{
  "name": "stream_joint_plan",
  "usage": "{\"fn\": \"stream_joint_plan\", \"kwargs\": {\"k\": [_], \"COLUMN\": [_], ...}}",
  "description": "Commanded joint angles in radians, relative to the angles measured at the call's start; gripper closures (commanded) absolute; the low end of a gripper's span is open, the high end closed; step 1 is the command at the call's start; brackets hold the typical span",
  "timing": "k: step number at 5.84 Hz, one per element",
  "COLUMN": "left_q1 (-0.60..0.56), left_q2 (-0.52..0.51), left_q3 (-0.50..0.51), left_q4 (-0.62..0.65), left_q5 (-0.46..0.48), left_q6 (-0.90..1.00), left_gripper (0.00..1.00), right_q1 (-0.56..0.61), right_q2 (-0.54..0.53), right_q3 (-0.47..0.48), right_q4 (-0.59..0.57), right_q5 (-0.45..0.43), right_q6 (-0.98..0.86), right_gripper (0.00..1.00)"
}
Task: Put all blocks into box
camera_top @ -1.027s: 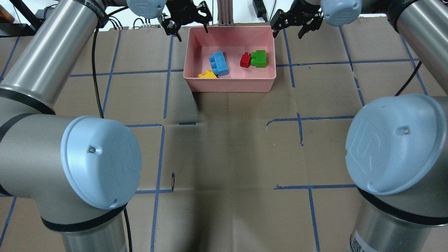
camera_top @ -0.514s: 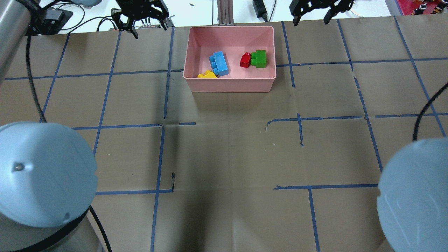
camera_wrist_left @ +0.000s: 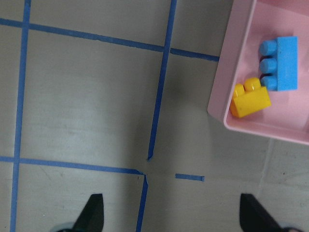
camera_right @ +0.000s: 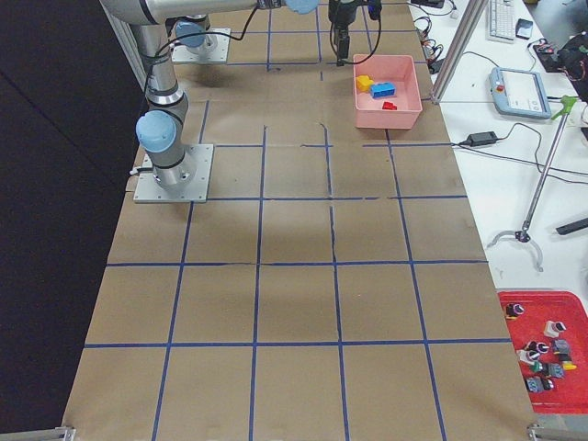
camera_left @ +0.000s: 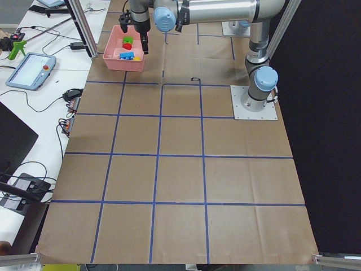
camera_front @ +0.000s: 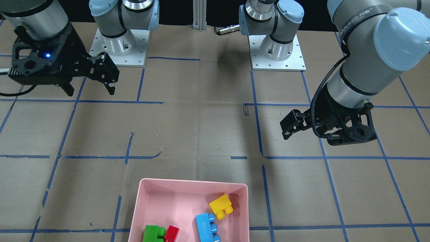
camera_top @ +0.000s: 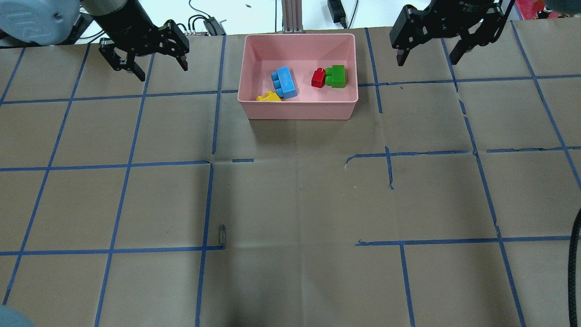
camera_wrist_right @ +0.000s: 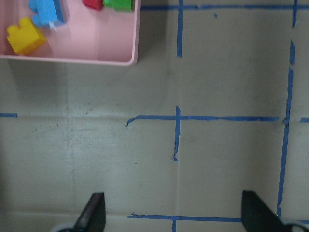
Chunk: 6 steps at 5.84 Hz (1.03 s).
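The pink box [camera_top: 299,111] stands at the far middle of the table. All four blocks lie in it: light-blue [camera_top: 284,82], yellow [camera_top: 268,96], red [camera_top: 318,78] and green [camera_top: 336,76]. They also show in the front view: yellow [camera_front: 220,205], light-blue [camera_front: 206,228], red [camera_front: 172,233], green [camera_front: 153,233]. My left gripper [camera_top: 162,70] hangs open and empty to the left of the box. My right gripper [camera_top: 426,58] hangs open and empty to its right. The left wrist view shows the box rim [camera_wrist_left: 218,94]; the right wrist view shows the box corner [camera_wrist_right: 130,58].
Brown paper with a blue tape grid covers the table. An aluminium post [camera_top: 290,16] and cables stand just behind the box. The two robot bases [camera_front: 277,50] sit at the robot's side. A teach pendant [camera_left: 31,70] lies off the table's far edge.
Both grippers have moved away from the box's far rim, outward to either side and a little nearer. The arm elbows have left the overhead view. The blocks have not moved.
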Motion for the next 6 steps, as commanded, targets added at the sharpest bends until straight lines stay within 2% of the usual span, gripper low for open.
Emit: {"fn": "stream_joint_plan", "kwargs": {"k": [1,3,4,6], "left_q1": [-0.017,-0.047,-0.058,-0.057], "left_q2": [0.138,0.155,0.155,0.154], "left_q3": [-0.143,-0.176,-0.182,-0.179], "left_q4": [-0.014,-0.011,-0.005,0.004], "left_q5": [0.022,0.051,0.1,0.105], "left_q6": [0.005,-0.001,-0.004,0.005], "left_gripper": [0.0,0.0,0.0,0.0], "right_q1": [0.005,0.005,0.005,0.005], "right_q2": [-0.051,-0.047,-0.047,-0.044], "right_q3": [0.156,0.164,0.162,0.162], "right_q4": [-0.106,-0.109,-0.11,-0.11], "right_q5": [-0.017,-0.013,-0.013,-0.014], "right_q6": [0.023,0.025,0.025,0.025], "right_gripper": [0.0,0.0,0.0,0.0]}}
